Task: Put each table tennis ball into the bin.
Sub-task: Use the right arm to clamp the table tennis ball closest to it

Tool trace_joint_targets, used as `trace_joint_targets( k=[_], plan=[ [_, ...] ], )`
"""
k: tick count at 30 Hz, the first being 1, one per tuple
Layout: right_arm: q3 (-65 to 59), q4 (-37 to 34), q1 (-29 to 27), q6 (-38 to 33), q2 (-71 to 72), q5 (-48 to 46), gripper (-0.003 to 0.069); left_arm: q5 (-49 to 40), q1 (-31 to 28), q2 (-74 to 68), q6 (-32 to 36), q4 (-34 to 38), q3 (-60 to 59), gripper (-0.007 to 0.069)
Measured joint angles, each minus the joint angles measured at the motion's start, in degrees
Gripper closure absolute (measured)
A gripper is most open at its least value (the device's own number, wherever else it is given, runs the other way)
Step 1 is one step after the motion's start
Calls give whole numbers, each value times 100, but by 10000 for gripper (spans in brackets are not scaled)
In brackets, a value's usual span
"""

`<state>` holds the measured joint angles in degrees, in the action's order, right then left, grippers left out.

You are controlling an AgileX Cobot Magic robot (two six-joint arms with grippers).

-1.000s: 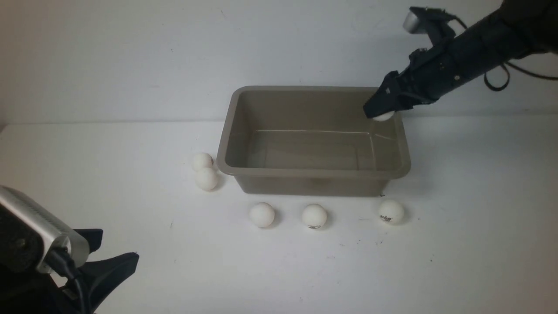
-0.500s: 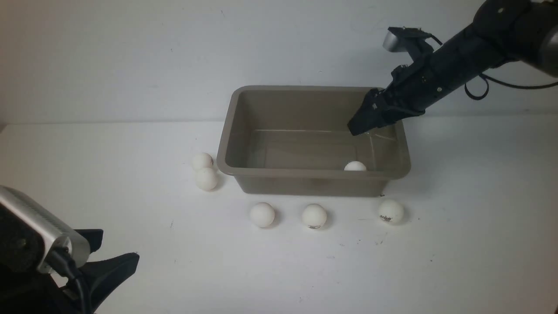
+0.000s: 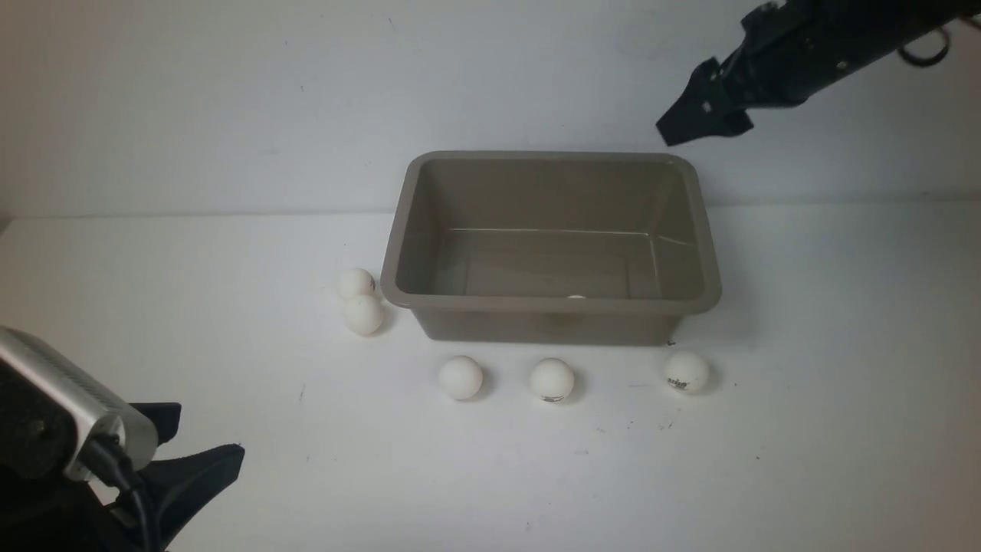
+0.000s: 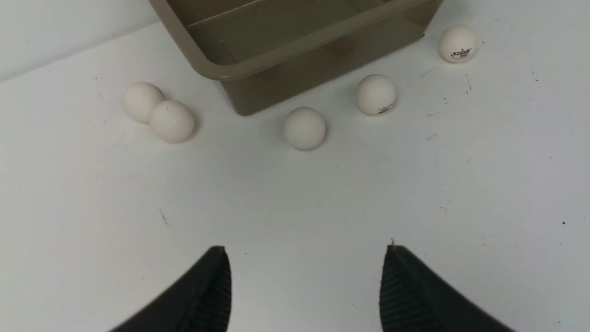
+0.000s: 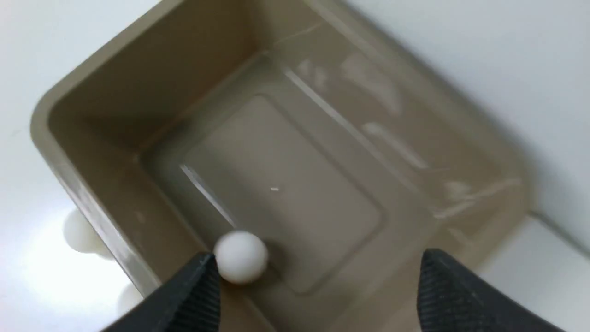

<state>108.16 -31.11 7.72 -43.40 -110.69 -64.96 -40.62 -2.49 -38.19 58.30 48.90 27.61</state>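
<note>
A: Ball count?
B: Six table tennis balls (image 4: 304, 128). One ball (image 5: 240, 256) is in the bin (image 3: 552, 304), on its floor by a long wall, down below the right end effector (image 3: 674, 132).
A: Other five?
B: On the table (image 3: 805, 429), outside the single bin, well ahead of the left end effector (image 4: 306, 249): touching pair (image 3: 363, 314) near a bin corner, row of three (image 3: 552, 379) along its front wall.
A: End effectors?
B: Two, both spread, nothing btwn the fingers. Left and right are both up in the air.
</note>
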Motion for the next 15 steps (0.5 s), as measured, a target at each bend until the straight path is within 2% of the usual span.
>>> trace_joint_targets(
  k=[5, 8, 15],
  plan=[
    [0, 731, 0, 371, 581, -139, 144, -2, 0, 0, 0, 0, 0, 230],
    [0, 1188, 0, 785, 1028, -587, 144, -2, 0, 0, 0, 0, 0, 230],
    [0, 1275, 0, 987, 1375, -734, 144, -2, 0, 0, 0, 0, 0, 230]
  ],
)
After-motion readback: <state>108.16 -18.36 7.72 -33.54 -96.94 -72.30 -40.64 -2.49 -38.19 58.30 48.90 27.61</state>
